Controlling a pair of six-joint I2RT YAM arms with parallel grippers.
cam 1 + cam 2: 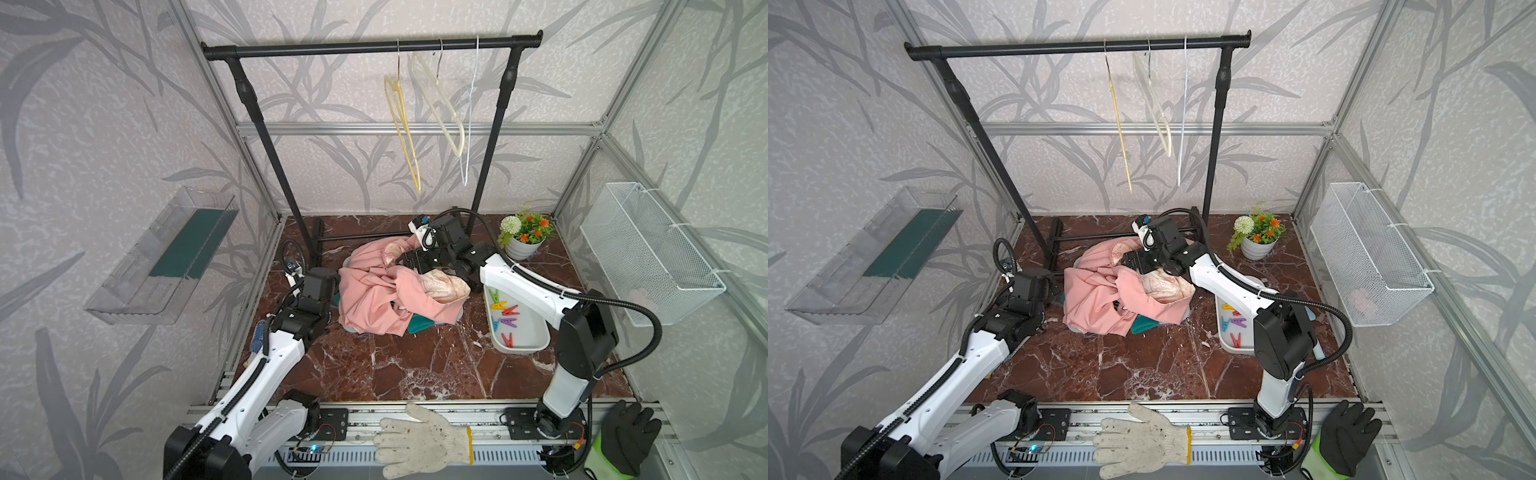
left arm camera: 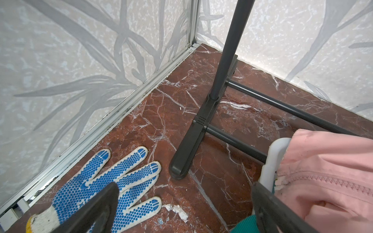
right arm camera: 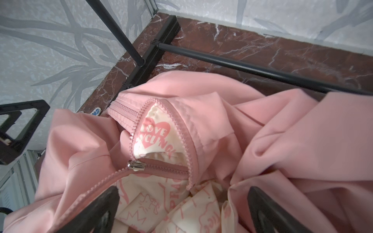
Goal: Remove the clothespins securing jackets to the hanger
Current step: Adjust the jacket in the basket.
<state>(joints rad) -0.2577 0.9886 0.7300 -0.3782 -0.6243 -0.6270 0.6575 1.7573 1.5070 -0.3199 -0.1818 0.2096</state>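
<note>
Gloves: a knit white one (image 1: 424,442) and a rubbery black one (image 1: 627,432), flat on the front metal rail.
Floor (image 1: 415,365): glossy red-brown marble with white veins.
Left gripper (image 2: 184,186): jaws spread wide, holding nothing, over bare floor beside a blue-dotted knit glove (image 2: 105,181).
Clothespins (image 1: 505,316): six A-shaped plastic pegs, loose in a rounded white tray (image 1: 536,347) just right of the jackets.
Jackets (image 1: 374,299): crumpled heap mid-floor, with smooth pink cloth on top, cream printed lining showing and a teal jacket (image 1: 417,326) peeking out beneath.
Right gripper (image 3: 183,191): jaws wide apart, empty, above the pink zip and lining.
Rack (image 1: 374,45): black tubes, at the back.
Hangers (image 1: 440,104): three thin ones, bare, hooked on its rail.
</note>
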